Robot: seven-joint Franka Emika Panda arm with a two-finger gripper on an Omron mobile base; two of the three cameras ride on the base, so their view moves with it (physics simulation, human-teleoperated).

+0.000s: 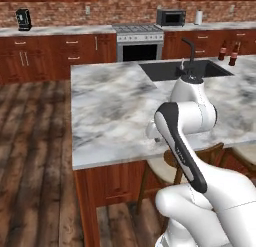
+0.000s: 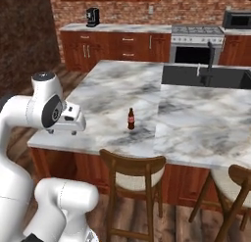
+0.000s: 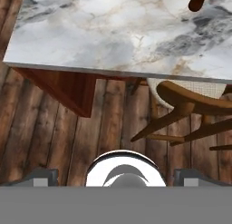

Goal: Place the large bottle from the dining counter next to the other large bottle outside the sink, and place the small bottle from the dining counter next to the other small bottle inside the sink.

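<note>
The small brown bottle (image 2: 131, 118) stands upright on the dining counter (image 2: 117, 89), near the counter's front edge and just above a wooden stool (image 2: 131, 170). It is well apart from the sink (image 2: 206, 77), which lies at the counter's far right under a black faucet (image 2: 210, 57). From the hand camera the bottle (image 3: 198, 0) shows at the top right, seen from above. It stands free, touched by nothing, so it seems to wait there to be fetched; the carry to the sink is not yet begun. Two large bottles (image 1: 228, 52) stand at the far right, beyond the sink, in the left base view.

The arm is folded back on itself, elbow high, the hand held out over the floor just short of the counter's front edge and left of the bottle. The gripper (image 2: 66, 123) looks down past the edge at the floorboards and the stool (image 3: 190, 105). Its jaws are spread wide and hold nothing. A reach forward and to the right would likely bring it over the bottle.
</note>
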